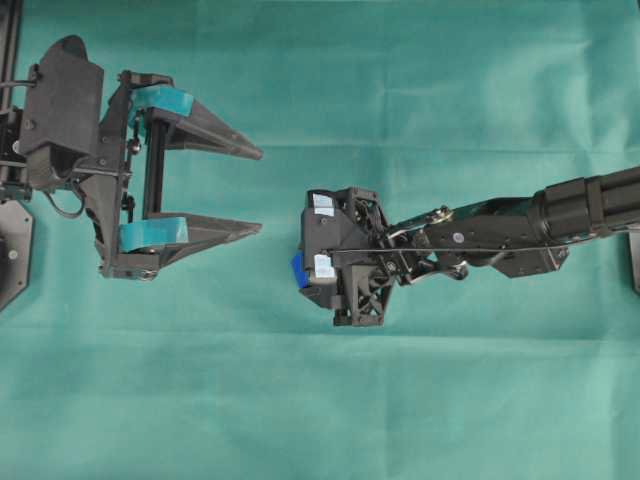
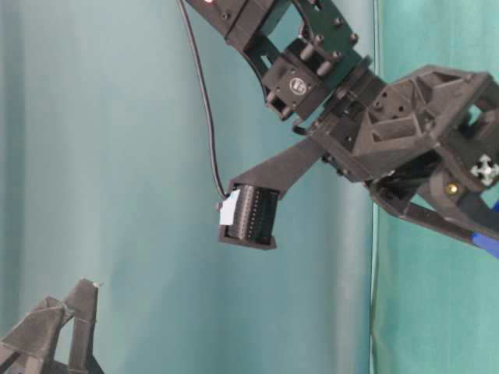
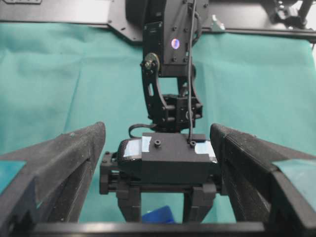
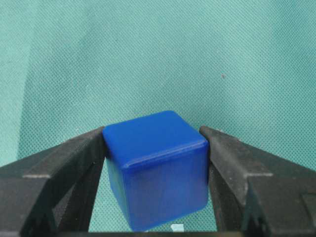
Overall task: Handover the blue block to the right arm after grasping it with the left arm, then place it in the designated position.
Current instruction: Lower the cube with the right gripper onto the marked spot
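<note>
Green cloth (image 1: pixel 420 60) lies bare all round both arms. The right gripper (image 4: pixel 154 148) pinches the block (image 4: pixel 157 168) between its fingertips, above the cloth (overhead, only a blue sliver shows). The left gripper (image 1: pixel 255 190) gapes wide, holding nothing, well apart.

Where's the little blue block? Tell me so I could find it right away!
Look at the green cloth, then the black right arm reaching in from the right side of the overhead view. At its tip, the plain black end effector pinches the blue block between its fingers. It's the only bright blue cube; the teal patches on the left end effector are just tape.
</note>
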{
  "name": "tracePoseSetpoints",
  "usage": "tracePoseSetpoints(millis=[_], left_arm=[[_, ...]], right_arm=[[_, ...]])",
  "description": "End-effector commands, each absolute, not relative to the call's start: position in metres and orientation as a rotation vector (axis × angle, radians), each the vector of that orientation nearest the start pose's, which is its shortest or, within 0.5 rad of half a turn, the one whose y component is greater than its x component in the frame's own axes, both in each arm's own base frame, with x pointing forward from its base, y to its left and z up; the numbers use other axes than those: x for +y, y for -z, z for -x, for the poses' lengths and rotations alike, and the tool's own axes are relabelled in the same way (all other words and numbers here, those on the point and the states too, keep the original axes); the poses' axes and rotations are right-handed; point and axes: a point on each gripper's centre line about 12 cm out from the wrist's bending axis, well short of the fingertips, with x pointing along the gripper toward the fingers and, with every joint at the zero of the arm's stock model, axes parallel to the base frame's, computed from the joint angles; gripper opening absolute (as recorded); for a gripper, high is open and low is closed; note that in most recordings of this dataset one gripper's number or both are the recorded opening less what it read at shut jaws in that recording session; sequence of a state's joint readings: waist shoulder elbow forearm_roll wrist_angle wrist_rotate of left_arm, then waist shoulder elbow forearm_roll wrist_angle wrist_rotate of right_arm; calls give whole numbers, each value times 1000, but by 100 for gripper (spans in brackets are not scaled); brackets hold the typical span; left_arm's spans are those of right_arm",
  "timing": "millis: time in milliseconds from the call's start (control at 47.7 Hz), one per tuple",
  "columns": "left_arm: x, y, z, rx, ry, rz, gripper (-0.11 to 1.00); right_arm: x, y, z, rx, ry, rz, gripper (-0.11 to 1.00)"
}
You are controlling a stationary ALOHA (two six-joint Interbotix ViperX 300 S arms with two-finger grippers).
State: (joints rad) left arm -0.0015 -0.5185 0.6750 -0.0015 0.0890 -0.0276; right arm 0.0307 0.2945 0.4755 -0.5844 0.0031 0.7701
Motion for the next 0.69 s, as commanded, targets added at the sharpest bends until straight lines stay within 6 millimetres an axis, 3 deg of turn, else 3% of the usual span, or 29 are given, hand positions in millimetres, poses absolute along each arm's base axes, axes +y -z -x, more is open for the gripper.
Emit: tracePoseSetpoints(millis=[0,377,545,670], left_arm=[[-1,-351,-314,219,0,29,100],[0,-351,-315,218,-1,27,100],[-1,-351,-315,218,-1,29,100],[-1,-351,-315,218,-1,29,100]], right_arm=[[13,-119,-449,732,37,-169,62],[12,-120,-447,741,50,-175,63],[12,-123,-447,741,62,-187,94],[11,-123,-446,749,70,-187,94]])
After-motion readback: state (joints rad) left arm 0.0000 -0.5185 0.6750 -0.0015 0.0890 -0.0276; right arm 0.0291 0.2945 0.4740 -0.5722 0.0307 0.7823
